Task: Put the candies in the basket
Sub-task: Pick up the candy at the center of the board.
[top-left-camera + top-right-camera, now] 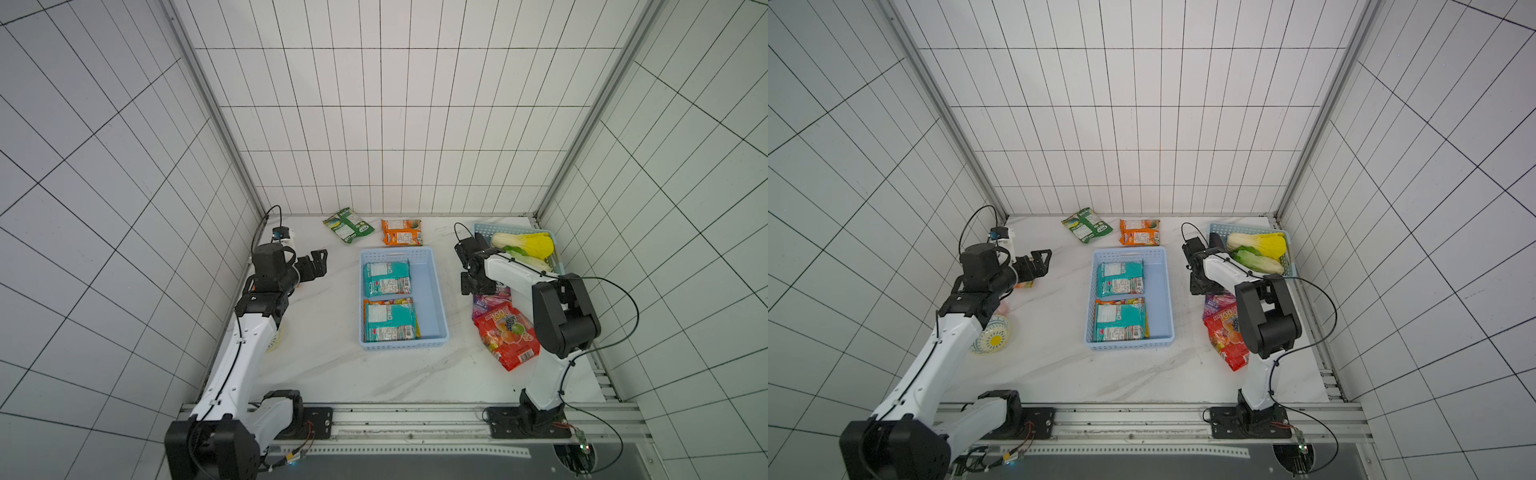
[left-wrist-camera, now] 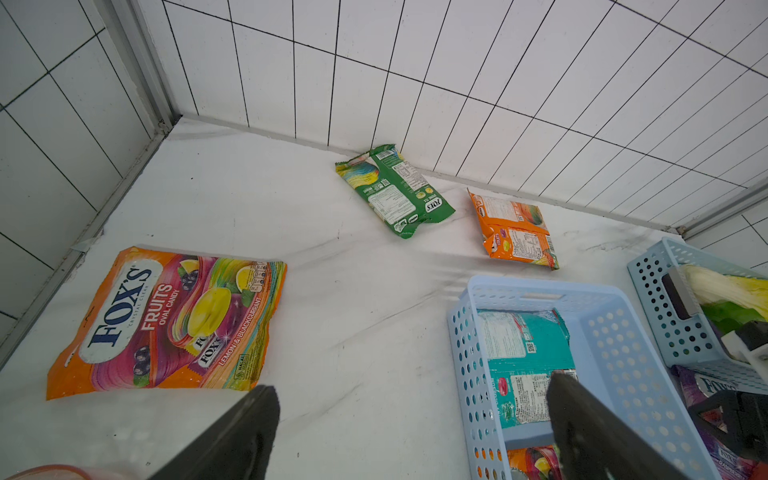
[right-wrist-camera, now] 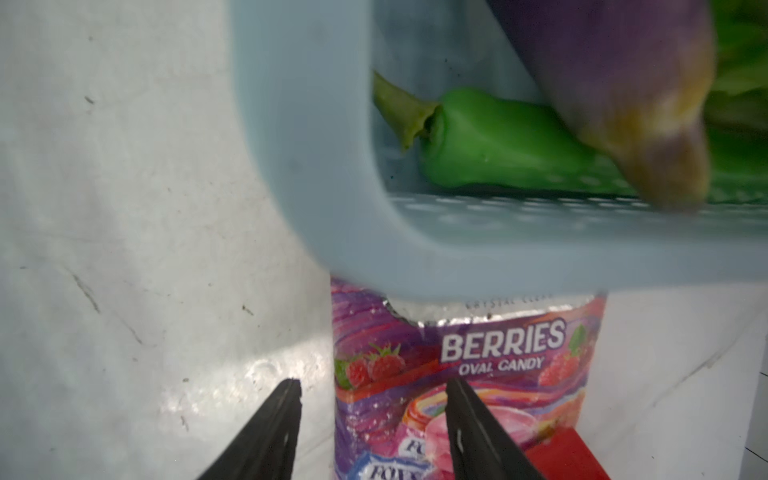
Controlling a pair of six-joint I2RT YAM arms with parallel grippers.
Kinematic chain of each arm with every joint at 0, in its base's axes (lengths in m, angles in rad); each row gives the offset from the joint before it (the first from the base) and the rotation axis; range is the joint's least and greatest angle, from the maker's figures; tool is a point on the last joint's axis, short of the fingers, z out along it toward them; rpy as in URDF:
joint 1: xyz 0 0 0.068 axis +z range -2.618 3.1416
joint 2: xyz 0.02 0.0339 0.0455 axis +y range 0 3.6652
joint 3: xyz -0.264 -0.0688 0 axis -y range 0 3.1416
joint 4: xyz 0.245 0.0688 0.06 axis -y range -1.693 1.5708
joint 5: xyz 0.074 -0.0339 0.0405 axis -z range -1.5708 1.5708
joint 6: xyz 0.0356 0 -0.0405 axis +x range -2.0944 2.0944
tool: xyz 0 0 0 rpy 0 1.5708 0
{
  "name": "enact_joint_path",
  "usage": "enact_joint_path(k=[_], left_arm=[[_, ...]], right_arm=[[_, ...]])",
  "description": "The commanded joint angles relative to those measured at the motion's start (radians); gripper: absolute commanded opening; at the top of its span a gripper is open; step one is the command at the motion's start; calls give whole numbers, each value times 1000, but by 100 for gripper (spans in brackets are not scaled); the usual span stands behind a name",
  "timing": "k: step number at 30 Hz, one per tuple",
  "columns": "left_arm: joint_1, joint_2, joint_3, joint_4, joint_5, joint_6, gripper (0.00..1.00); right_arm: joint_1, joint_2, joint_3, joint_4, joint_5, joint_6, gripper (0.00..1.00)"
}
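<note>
Standing with jaws parted, the right gripper (image 3: 374, 388) straddles one edge of a crinkly purple FOX'S berries candy bag (image 3: 498, 353), right of the shallow pale blue perforated plastic basket (image 1: 436, 291); two flat teal printed bags (image 1: 386, 277) lie inside it; the left gripper (image 1: 319, 262), left of it, gapes empty.

Pale blue basket (image 1: 439, 291), teal candies (image 1: 386, 278)

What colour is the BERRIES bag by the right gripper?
BERRIES bag is mainly purple with pink-red swirls; right wrist view shows it best.
</note>
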Motion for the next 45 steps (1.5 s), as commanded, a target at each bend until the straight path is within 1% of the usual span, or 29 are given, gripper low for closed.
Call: enact_joint_path(k=[1,5,8,11,13,16,19,23,26,30,38,43,45], left_arm=[[-7,-9,16,11,-6,15,98],[-3,1,31,-3,-10,10,98],[-6,0,14,19,0,10,98],[-5,7,23,4,3,5,98],[-6,9,30,5,-1,3,98],[-8,1,13,20,11,4,98],[-8,8,29,1,3,5,98],[-11,0,10,22,12,7,98],[-8,4,15,11,19,4,98],[-8,1,10,23,15,4,98],[-1,0,5,25,18,5,98],[3,4,21,10,14,1,98],[3,-2,7,24,19,0,98]], right_arm=[[-6,21,-42,24,11,10,55],[-6,18,-41,13,9,1,45],[-6,10,-55,31,7,-18,27],[-6,1,-31,-5,29,-34,10],[-5,-31,-33,-10,25,-38,1],[-5,-67,-38,-15,30,-52,0],[-6,-102,-8,-71,24,-42,0],[-5,-157,10,-92,-30,-51,0],[-5,-173,67,-170,-62,-60,0],[-2,-233,89,-201,-142,-71,0],[7,-339,167,-286,-193,-144,0],[13,-348,272,-363,-240,-230,0],[18,-352,298,-373,-269,-265,0]])
